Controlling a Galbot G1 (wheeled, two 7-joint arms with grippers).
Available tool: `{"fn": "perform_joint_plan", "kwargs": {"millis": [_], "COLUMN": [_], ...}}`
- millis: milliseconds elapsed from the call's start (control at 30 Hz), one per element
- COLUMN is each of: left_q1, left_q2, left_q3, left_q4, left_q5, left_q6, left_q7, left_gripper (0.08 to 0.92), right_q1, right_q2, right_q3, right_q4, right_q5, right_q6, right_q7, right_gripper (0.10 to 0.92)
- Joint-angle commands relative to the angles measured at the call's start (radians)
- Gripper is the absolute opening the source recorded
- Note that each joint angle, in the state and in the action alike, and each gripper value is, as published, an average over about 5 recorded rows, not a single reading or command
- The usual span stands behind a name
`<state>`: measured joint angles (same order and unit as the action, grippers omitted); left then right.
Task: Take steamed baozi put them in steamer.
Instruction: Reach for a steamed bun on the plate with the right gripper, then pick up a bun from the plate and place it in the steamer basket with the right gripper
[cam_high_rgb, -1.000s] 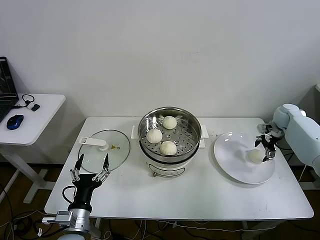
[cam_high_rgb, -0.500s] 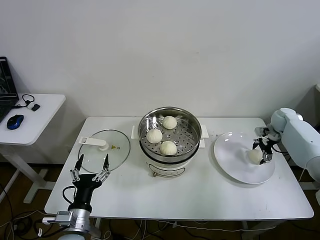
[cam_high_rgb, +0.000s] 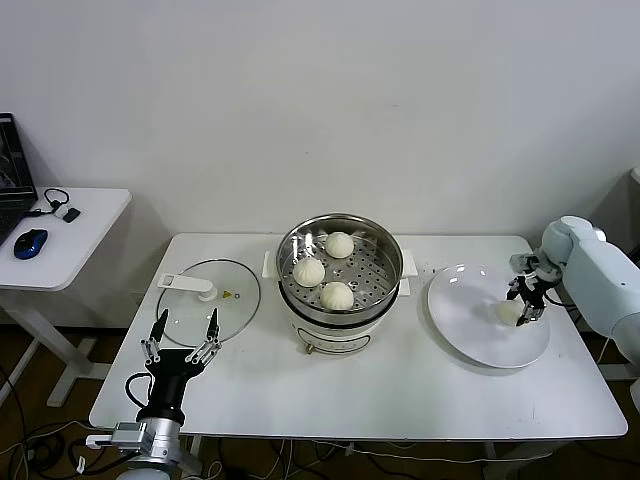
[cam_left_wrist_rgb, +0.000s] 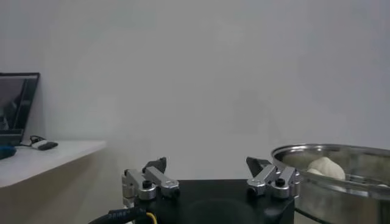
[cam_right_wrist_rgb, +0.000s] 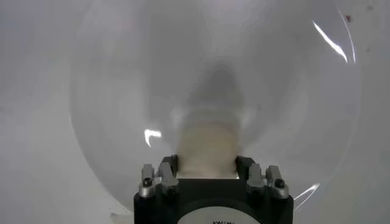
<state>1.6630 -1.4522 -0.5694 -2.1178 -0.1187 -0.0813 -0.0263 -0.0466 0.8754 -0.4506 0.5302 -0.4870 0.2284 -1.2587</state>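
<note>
Right gripper (cam_high_rgb: 527, 305) clamps the last baozi (cam_high_rgb: 510, 313) on the plate (cam_high_rgb: 470, 330); we should lift straight, then carry it toward the steamer (cam_high_rgb: 340, 275).

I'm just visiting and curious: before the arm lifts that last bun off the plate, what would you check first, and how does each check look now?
1. Right gripper shut on the last baozi: ok.
2. Bun centred between the fingers, per the right wrist view: ok.
3. Bun already clear of the white plate: not yet.
4. Steamer uncovered, glass lid lying aside on the table: ok.
5. Free spot on the tray beside the three buns: ok.
6. Left gripper open, parked near the table's front edge, out of the way: ok.
</note>
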Motion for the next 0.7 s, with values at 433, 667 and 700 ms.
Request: {"fn": "perform_joint_plan", "kwargs": {"millis": [433,667,700], "left_q1": [-0.004,-0.006,-0.007], "left_q2": [-0.007,-0.006,-0.005], "left_q3": [0.004,0.007,0.009], "left_q4": [0.002,-0.001,-0.001], "left_q5": [0.0,-0.001,-0.001], "left_q6": [-0.004,-0.005,-0.005], "left_q7": [0.0,0.001,0.001], "left_gripper": [0.823,0.823,0.823], "right_q1": [0.34,0.546,0.577], "right_q2": [-0.087,-0.082,-0.079], "right_q3": [-0.489,-0.696,-0.728], "right_q4": [0.288,0.392,0.408], "right_q5": [0.49,0.71,0.746], "right_q6": [-0.175,-0.273,-0.289], "right_q7": [-0.046,-0.044,-0.043], "right_gripper": [0.628,0.628,0.628]}}
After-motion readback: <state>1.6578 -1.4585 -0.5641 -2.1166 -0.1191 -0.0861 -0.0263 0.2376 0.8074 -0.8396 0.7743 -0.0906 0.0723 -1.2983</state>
